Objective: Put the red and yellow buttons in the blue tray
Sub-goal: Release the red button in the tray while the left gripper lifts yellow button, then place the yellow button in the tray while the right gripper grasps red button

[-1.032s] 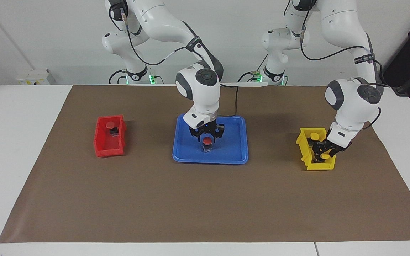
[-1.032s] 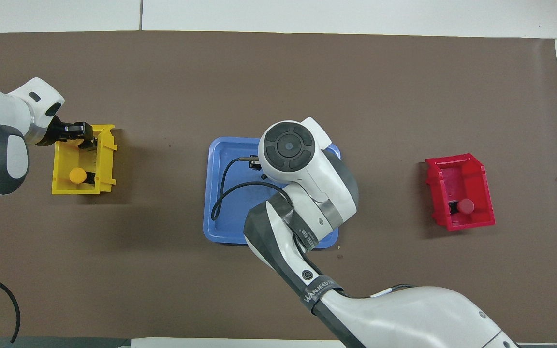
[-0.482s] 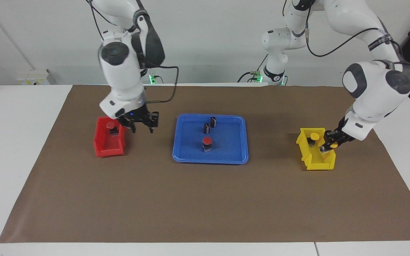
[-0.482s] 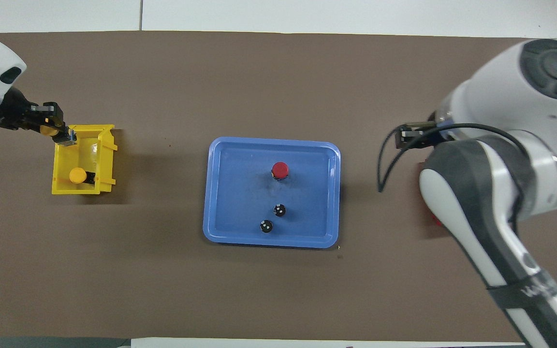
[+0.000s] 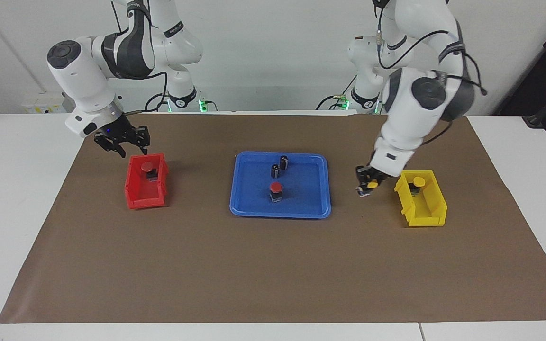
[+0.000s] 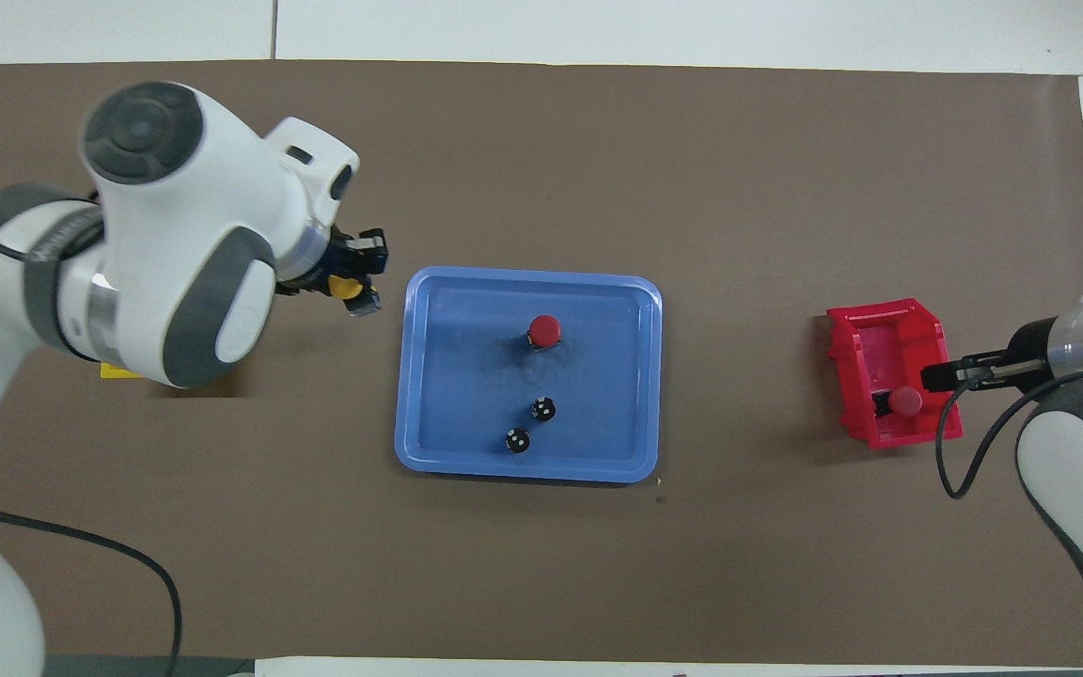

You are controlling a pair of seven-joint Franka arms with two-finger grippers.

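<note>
- A white table [image 5: 26,199] spans the scene — a large brown paper sheet [image 5: 273,265] covers most of its top.
- A plain white wall [image 5: 273,52] rises at the robots' end.
- A white socket box [image 5: 43,102] sits against that wall.

A brown paper mat [image 5: 273,265] covers the white table [image 5: 17,189]. A red bin [image 5: 145,182] sits at nine o'clock on the mat, a yellow bin [image 5: 422,199] at three o'clock. Two black cylinders [image 5: 278,166] stand upright near the mat's centre, close together.
</note>
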